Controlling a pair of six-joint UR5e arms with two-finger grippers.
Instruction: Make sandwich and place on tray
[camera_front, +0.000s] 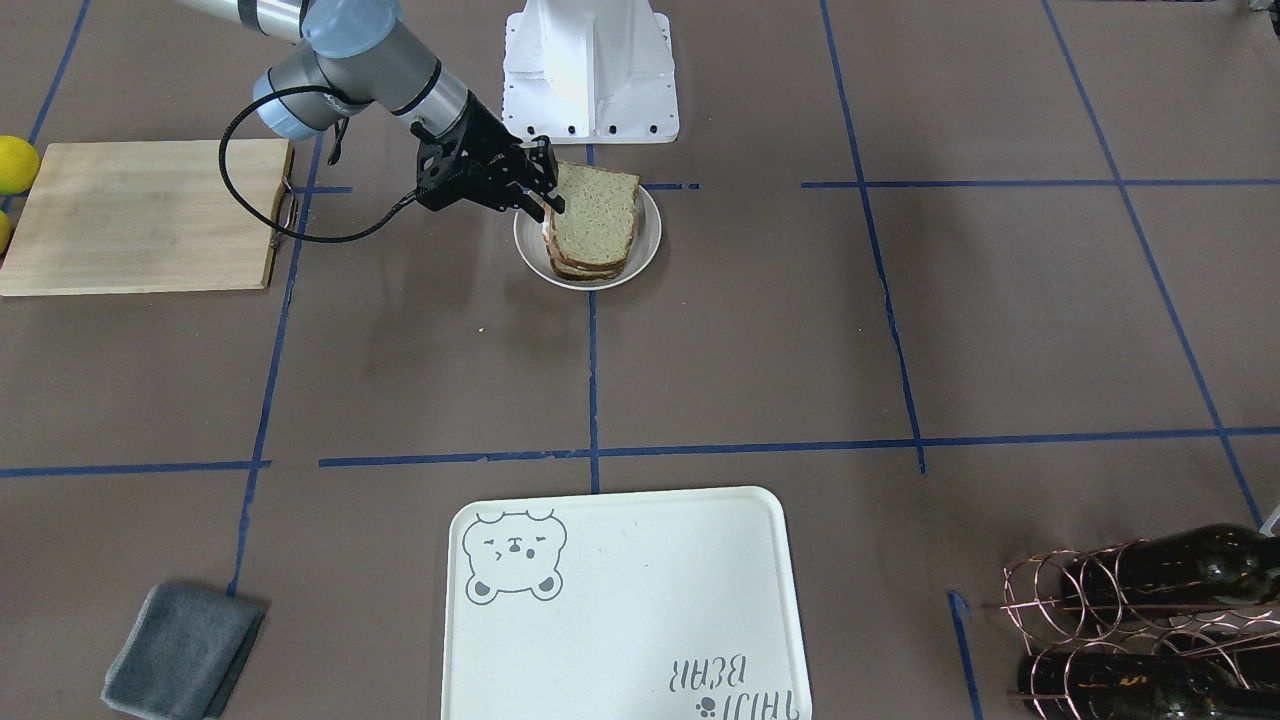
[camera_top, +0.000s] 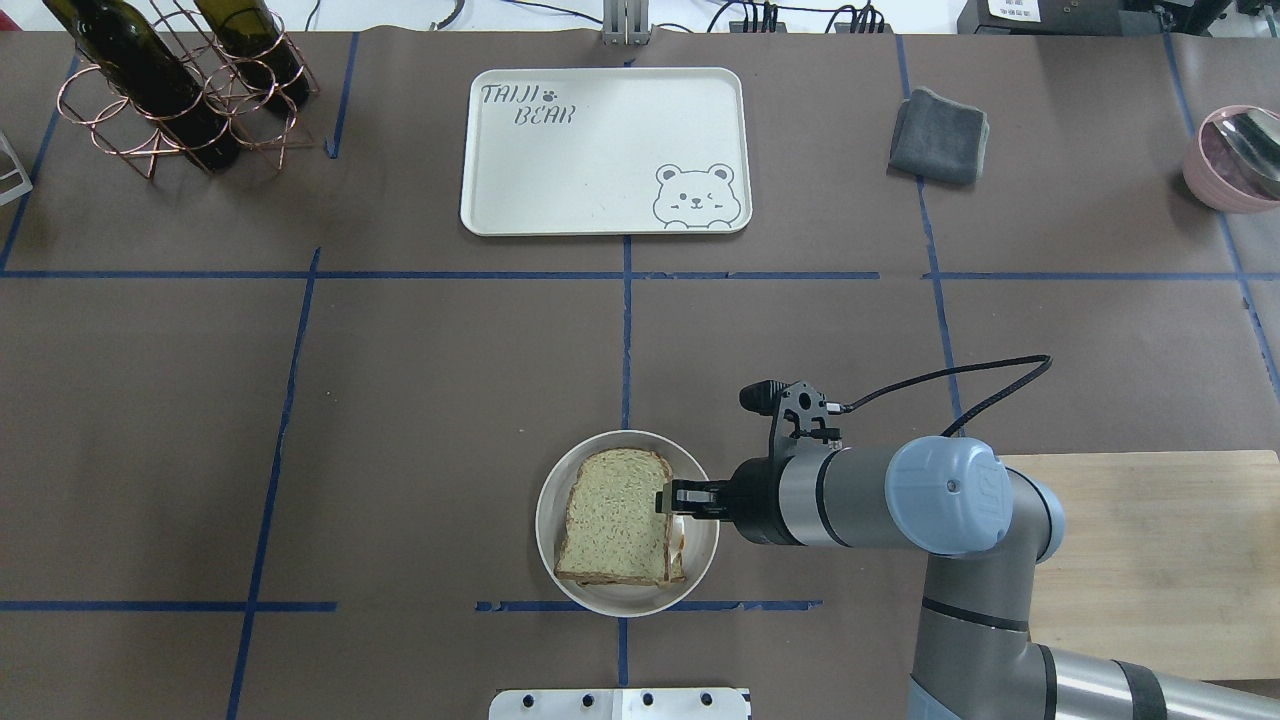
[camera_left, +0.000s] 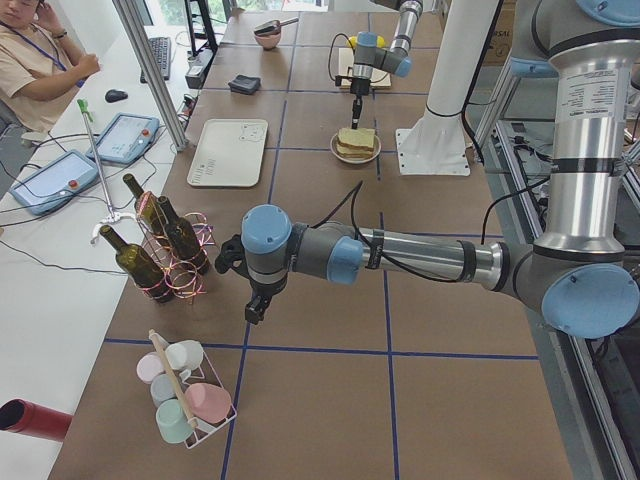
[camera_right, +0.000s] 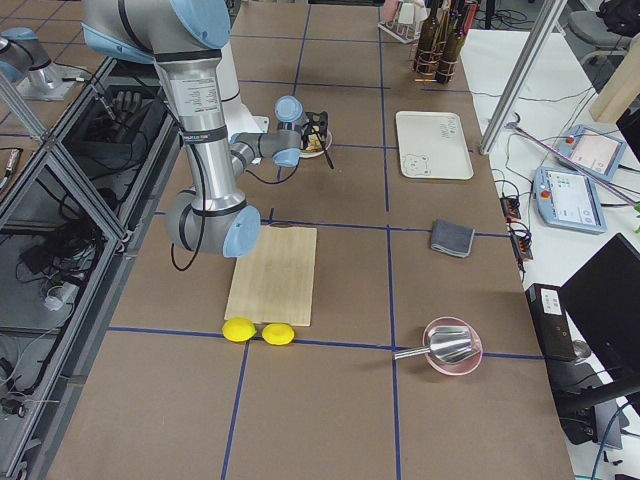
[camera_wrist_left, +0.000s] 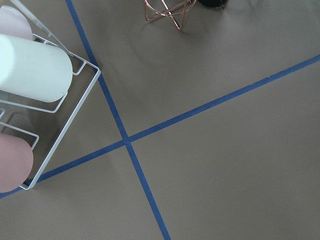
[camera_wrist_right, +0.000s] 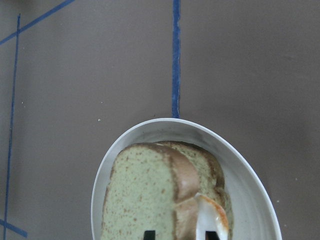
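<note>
Sandwich (camera_top: 615, 515) sits stacked on the round plate (camera_top: 600, 600) at near centre, well apart from the tray (camera_top: 600, 150) at the far edge. Right gripper (camera_top: 672, 498) is opening at the sandwich's right edge. Left gripper (camera_left: 255, 310) hangs far left; I cannot tell its finger state.

The egg (camera_wrist_right: 214, 221) is almost wholly hidden between the bread slices (camera_wrist_right: 140, 200); only a white and orange sliver shows. The right gripper (camera_wrist_right: 180, 234) has its fingertips cut off by the wrist view's edge. The left gripper (camera_left: 257, 305) is too small to judge.
</note>
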